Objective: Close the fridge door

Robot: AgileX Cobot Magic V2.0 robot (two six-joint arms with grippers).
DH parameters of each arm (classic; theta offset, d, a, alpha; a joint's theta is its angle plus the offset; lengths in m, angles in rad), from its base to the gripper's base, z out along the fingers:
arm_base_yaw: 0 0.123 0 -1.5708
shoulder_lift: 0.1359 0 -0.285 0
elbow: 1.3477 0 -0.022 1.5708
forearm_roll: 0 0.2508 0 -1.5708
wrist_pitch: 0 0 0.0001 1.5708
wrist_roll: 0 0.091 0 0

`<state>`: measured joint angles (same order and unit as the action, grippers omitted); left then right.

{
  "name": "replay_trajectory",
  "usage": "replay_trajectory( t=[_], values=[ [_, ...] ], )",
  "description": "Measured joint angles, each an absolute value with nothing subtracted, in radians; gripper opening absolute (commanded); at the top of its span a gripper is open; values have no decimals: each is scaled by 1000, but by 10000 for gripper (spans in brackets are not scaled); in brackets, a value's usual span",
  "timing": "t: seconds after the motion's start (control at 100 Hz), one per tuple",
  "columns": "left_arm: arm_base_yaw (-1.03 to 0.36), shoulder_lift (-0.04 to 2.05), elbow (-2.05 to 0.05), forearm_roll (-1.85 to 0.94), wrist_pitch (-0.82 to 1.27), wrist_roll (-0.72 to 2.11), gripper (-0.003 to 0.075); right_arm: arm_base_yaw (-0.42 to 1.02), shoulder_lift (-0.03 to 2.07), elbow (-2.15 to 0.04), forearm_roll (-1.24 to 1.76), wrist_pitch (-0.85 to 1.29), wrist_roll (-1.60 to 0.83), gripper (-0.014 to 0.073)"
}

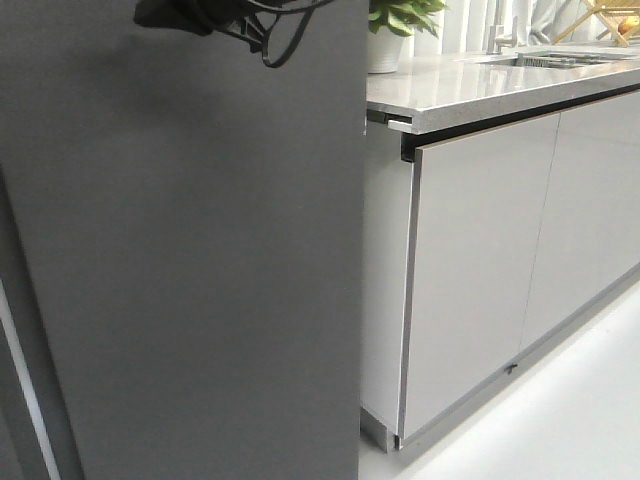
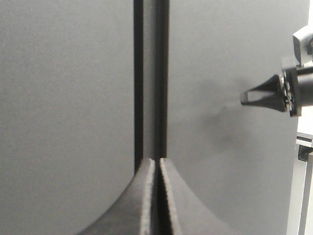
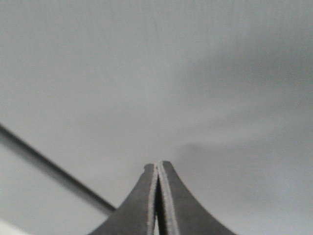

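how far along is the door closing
Nearly done, it seems. The fridge door shows only its dark grey outer face in the front view, no inner lining. Both grippers are shut: the right gripper points at that face, the left gripper at a dark seam. Whether the door is fully closed, I cannot tell.

One dark grey fridge door (image 1: 200,260) fills the left of the front view. Beside it stand two light grey cabinet fronts (image 1: 480,270), under one countertop (image 1: 470,85). One potted plant (image 1: 395,30) sits on it, along with one sink (image 1: 560,58) and one faucet (image 1: 503,35). Two grippers appear: the left gripper (image 2: 155,164) and the right gripper (image 3: 157,169).
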<state>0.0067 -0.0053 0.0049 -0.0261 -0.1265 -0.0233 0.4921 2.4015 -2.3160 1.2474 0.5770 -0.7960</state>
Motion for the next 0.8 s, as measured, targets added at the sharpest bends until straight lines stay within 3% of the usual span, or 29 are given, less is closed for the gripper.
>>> replay_trajectory(
  t=[0.29, 0.63, 0.8],
  values=[
    [7, -5, 5, -26, -126, -23, -20, 492, 2344, -2316, 1056, 661, -723, -46],
    [7, -5, 5, -26, -126, -23, -20, 492, 2316, -2318, 1030, 475, -712, -46],
    [7, -5, 5, -26, -126, -23, -20, 492, 2314, -2318, 1021, 483, -712, -46]
  ],
)
